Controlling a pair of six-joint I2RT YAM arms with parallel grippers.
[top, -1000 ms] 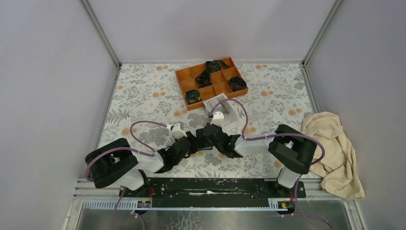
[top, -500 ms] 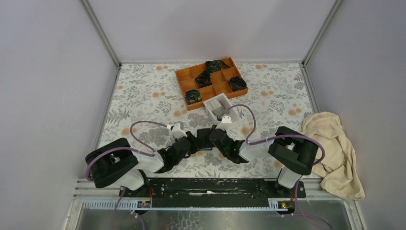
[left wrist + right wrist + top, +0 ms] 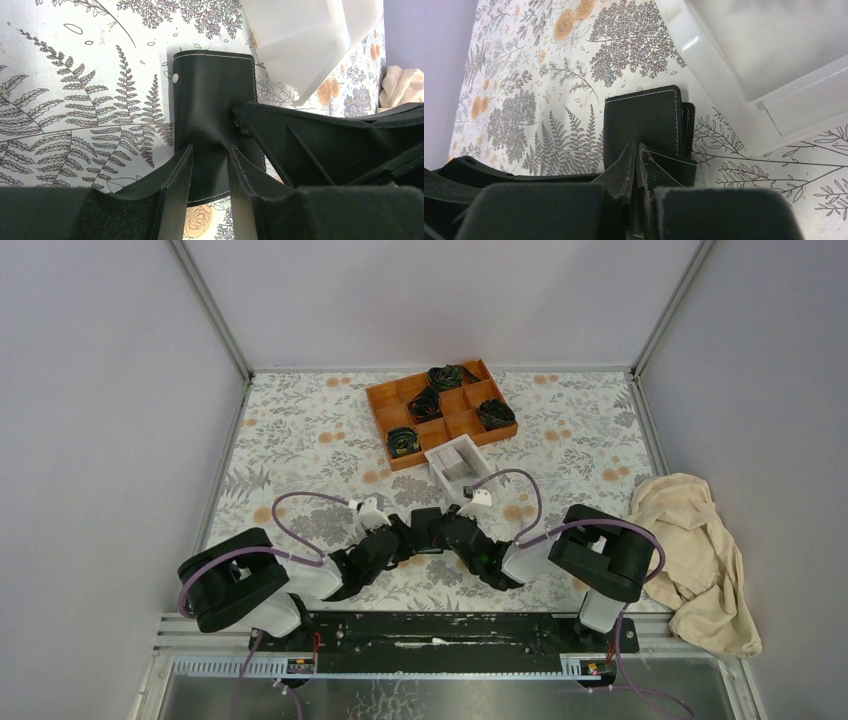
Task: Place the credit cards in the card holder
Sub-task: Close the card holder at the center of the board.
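My left gripper clamps the card holder; my right gripper is pinched closed atop it. White box just beside.

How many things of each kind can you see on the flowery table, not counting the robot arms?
Orange tray: 1
Dark bundles in the tray: 4
White box: 1
Black card holder: 1
Beige cloth: 1
Total: 8
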